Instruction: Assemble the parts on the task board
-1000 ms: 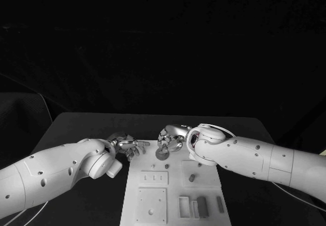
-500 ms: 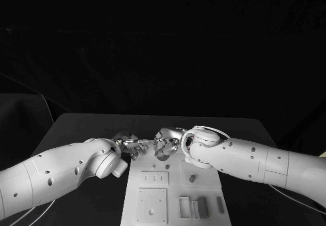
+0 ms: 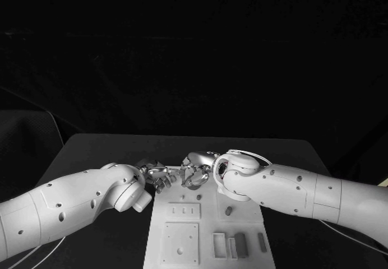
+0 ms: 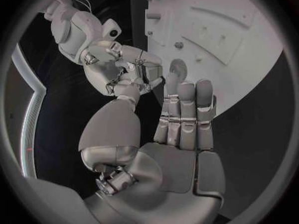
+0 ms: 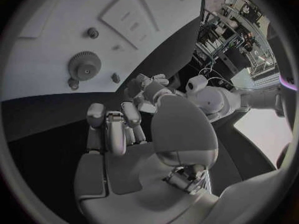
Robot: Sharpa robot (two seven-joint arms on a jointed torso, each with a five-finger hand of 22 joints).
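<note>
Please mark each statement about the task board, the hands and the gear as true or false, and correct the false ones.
1. The white rectangular task board lies on the black table. True.
2. The silver right hand holds the round toothed gear up in the air. False: the gear lies on the board, with no fingers on it in the right wrist view.
3. The silver left hand and the right hand are close together at the board's far end. True.
4. The left hand's fingers are curled into a fist. False: they are stretched out straight and hold nothing.
</note>
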